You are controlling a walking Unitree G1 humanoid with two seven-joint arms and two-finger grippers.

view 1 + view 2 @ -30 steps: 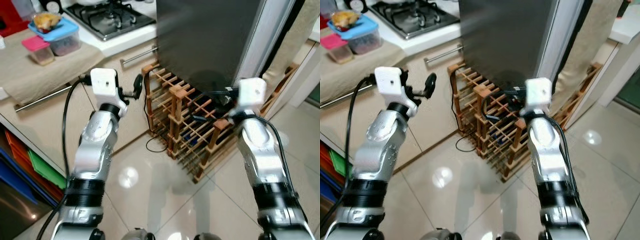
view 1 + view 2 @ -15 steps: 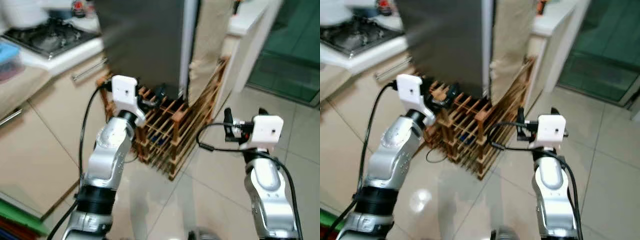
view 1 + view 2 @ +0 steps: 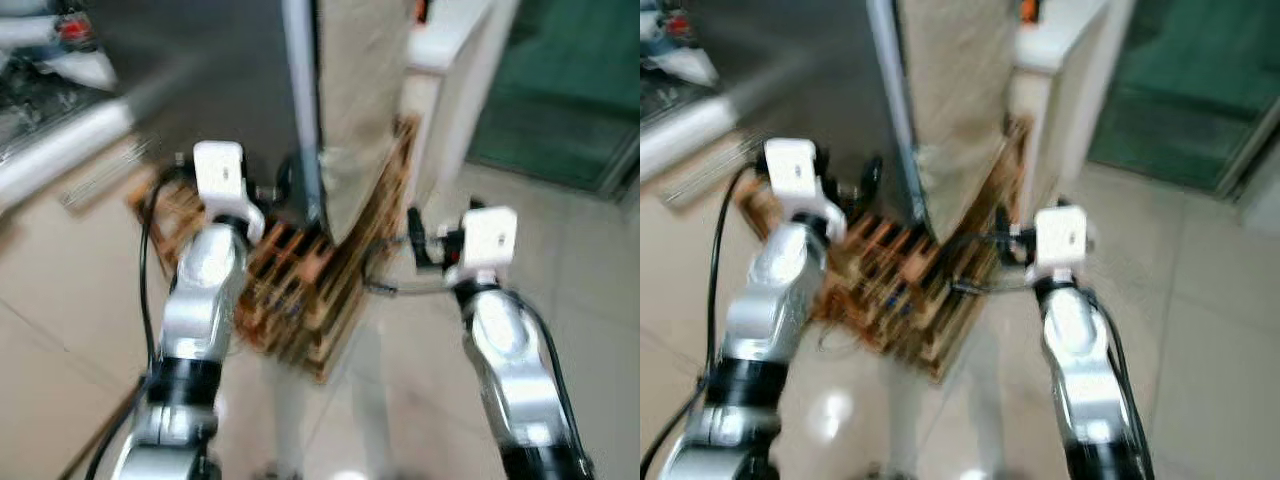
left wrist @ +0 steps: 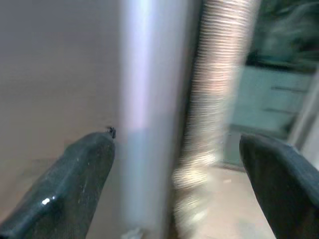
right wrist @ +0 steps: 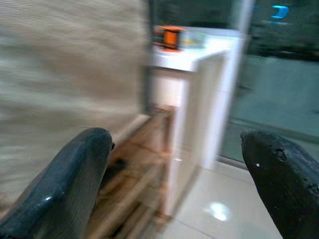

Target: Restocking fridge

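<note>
Straight ahead in the blurred left eye view stands the fridge point(image 3: 200, 90), a tall dark grey block with a pale silver edge strip, and both silver arms are raised in front of it. A wooden lattice rack point(image 3: 300, 290) sits on the glossy tiled floor point(image 3: 590, 250) at the fridge's foot, with a beige woven screen point(image 3: 360, 110) leaning just beside the fridge on the robot's right. The left pincer point(image 3: 285, 185) hangs close before the fridge's lower front, above the rack; from here I cannot tell how its fingers stand. The right pincer point(image 3: 415, 235) is held out over the floor, near the rack's right end and apart from the fridge. Off to the left lies a pale tabletop point(image 3: 50, 155) edge, too smeared to read further. The right eye view gives the same scene, with a white cabinet point(image 3: 1065, 90) behind the screen and a green glass door point(image 3: 1190, 80) beyond it. Along the left wrist view, the left pincer's two black fingers point(image 4: 65, 184) are spread wide apart with nothing between them, pointing at the fridge's silver edge and the screen. Along the right wrist view, the right pincer's fingers point(image 5: 65, 184) are likewise wide apart and empty, aimed toward the white cabinet, on which a small orange object point(image 5: 171, 37) stands.
</note>
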